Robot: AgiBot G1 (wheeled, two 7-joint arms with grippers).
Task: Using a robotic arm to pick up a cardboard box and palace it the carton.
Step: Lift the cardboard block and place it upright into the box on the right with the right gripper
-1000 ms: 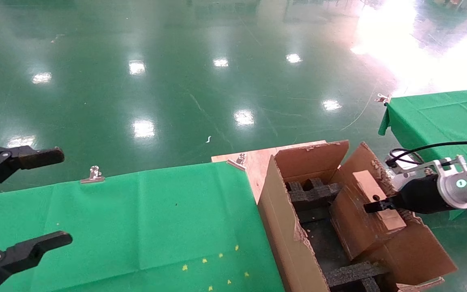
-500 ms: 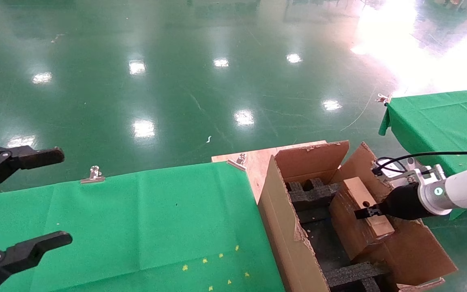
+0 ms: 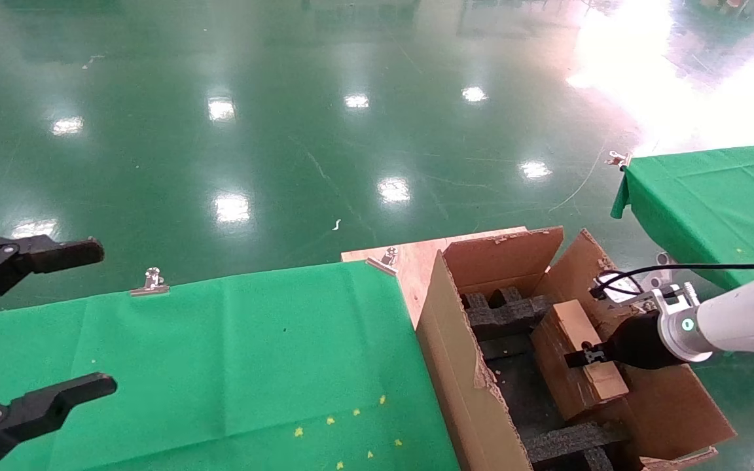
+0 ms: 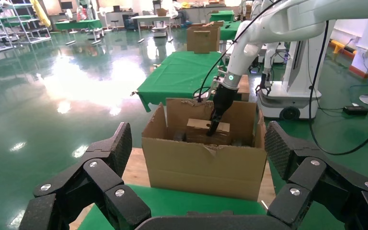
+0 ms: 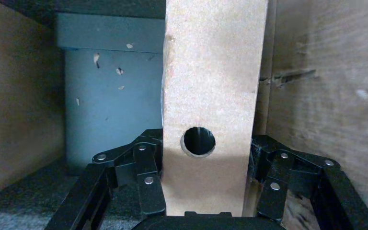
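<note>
Right gripper: clamped on the cardboard box, inside the carton near its right wall. Left gripper: spread, over the table's left edge.

The carton at the lower right of the head view is brown corrugated card with black foam blocks inside, and the cardboard box in it is a paler tan. The robotic arm is white with a black wrist and a black tool. A bright green cloth speckled with small yellow marks covers the tabletop, above a glossy dark green floor.
</note>
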